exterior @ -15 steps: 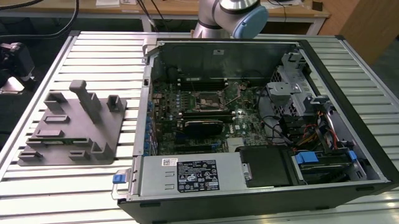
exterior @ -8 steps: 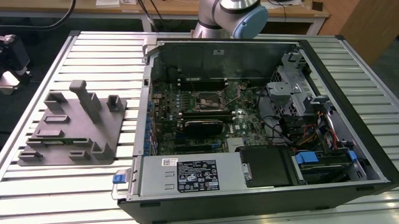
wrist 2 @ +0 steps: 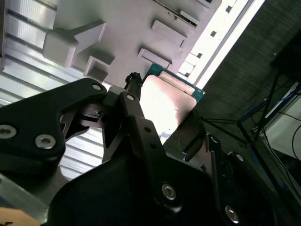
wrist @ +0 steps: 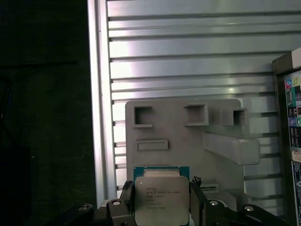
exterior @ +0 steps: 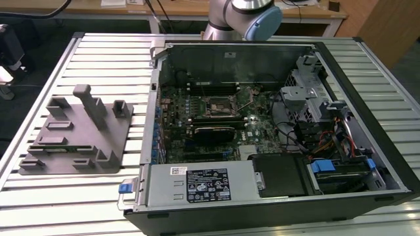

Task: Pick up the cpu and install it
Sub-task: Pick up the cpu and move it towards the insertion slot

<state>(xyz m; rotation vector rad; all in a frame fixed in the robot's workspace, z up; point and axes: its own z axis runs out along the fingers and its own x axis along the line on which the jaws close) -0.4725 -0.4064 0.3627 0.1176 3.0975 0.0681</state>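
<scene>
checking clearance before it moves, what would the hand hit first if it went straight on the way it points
Most likely the grey tray: the hand, shut on the cpu, points at it. The gap is hard to judge.

Your tray (exterior: 72,135) lies on the table (exterior: 105,54), at the exterior view's left of the open case (exterior: 262,214) — the motherboard (exterior: 217,118) sits inside it. In the first wrist view, the cpu (wrist: 161,195) is clamped in the gripper (wrist: 161,201), above the tray.
</scene>
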